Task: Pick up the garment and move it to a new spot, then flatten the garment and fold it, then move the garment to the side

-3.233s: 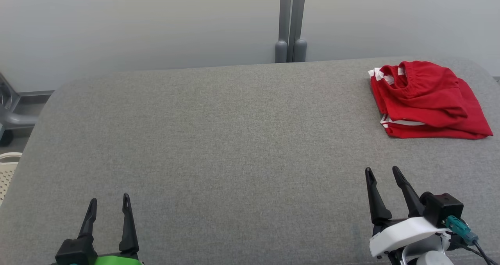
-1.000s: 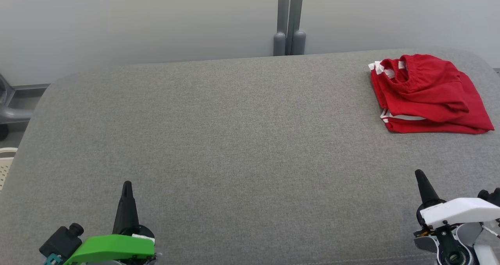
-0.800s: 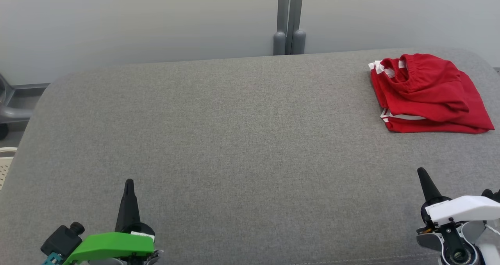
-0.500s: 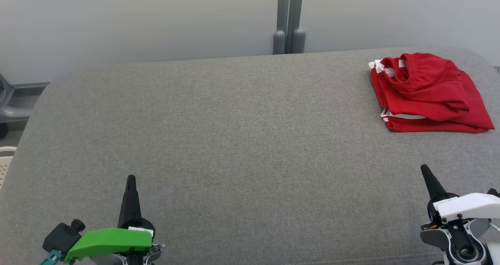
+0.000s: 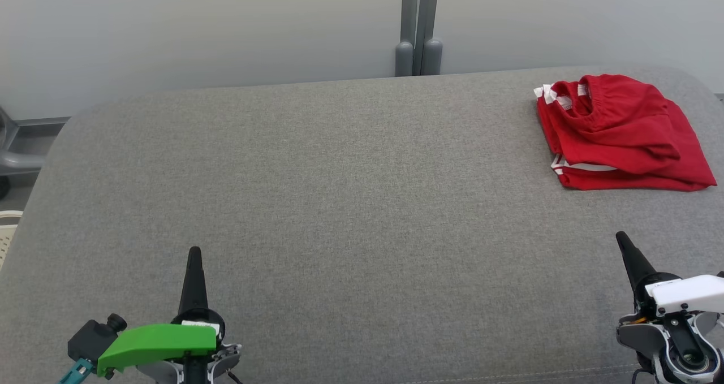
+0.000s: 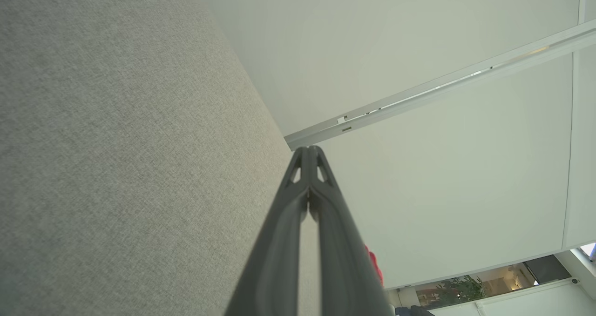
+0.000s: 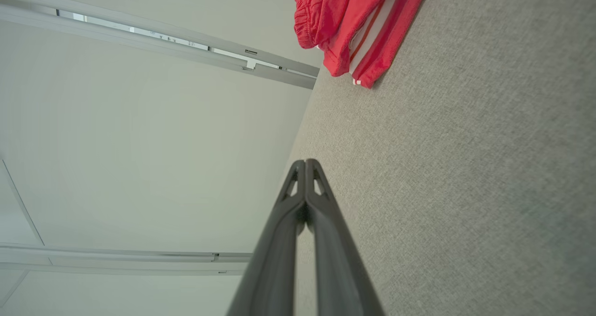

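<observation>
The garment (image 5: pixel 619 132) is a red piece with white stripes, lying folded at the far right of the grey fabric surface (image 5: pixel 339 203). It also appears at the top of the right wrist view as the garment (image 7: pixel 349 23). My left gripper (image 5: pixel 194 254) stands shut and empty near the front left, turned on its side; its tips (image 6: pixel 308 151) meet in the left wrist view. My right gripper (image 5: pixel 622 240) is shut and empty at the front right, well short of the garment. Its tips (image 7: pixel 305 163) press together.
A pale wall with a grey vertical post (image 5: pixel 418 27) runs behind the surface. A white perforated basket (image 5: pixel 7 234) and a grey frame (image 5: pixel 17 152) sit off the left edge. The surface's rounded edges fall away at left and right.
Since 3.2 s ago both grippers have shut and rolled onto their sides. Over the last second both have crept slightly forward, the right one also drifting right. The garment has not moved.
</observation>
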{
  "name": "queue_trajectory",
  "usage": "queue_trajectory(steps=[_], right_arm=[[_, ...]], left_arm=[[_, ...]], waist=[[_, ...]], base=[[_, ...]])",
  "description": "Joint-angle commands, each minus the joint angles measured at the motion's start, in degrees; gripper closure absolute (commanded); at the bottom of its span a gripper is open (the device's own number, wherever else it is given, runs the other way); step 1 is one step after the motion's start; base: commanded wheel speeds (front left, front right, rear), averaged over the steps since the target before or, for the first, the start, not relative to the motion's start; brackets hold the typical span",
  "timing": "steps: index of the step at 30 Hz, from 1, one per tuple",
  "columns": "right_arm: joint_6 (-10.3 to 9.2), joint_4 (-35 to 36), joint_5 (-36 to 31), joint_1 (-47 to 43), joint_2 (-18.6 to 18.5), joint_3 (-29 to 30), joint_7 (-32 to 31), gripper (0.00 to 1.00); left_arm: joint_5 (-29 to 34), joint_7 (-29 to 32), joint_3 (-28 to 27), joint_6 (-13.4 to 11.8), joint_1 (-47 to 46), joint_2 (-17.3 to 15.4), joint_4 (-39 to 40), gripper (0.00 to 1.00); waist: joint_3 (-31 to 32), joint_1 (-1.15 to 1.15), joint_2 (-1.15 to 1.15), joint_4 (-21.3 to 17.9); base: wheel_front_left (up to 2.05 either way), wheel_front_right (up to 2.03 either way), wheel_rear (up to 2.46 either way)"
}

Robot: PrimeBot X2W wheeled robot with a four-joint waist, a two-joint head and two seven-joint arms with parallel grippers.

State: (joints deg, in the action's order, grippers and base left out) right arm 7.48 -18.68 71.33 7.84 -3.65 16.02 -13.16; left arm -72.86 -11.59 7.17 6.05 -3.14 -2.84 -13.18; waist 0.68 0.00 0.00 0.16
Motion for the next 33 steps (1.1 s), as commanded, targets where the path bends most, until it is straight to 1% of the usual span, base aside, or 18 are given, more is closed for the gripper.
queue_trajectory(steps=[1, 33], right_arm=[[0.02, 0.1, 1.8, 1.3, -0.4, 0.7, -0.8, 1.0], [0.02, -0.7, 15.0, 3.1, -0.6, 5.3, -7.5, 1.0]], left_arm=[[-2.1, 0.3, 0.2, 0.3, -1.4, -0.1, 0.2, 1.0], [-17.0, 1.1, 2.3, 1.3, -3.7, -0.1, -0.6, 1.0]], waist=[[0.0, 0.0, 0.0, 0.0], [-0.8, 0.0, 0.0, -0.1]], base=[[0.0, 0.0, 0.0], [0.0, 0.0, 0.0]])
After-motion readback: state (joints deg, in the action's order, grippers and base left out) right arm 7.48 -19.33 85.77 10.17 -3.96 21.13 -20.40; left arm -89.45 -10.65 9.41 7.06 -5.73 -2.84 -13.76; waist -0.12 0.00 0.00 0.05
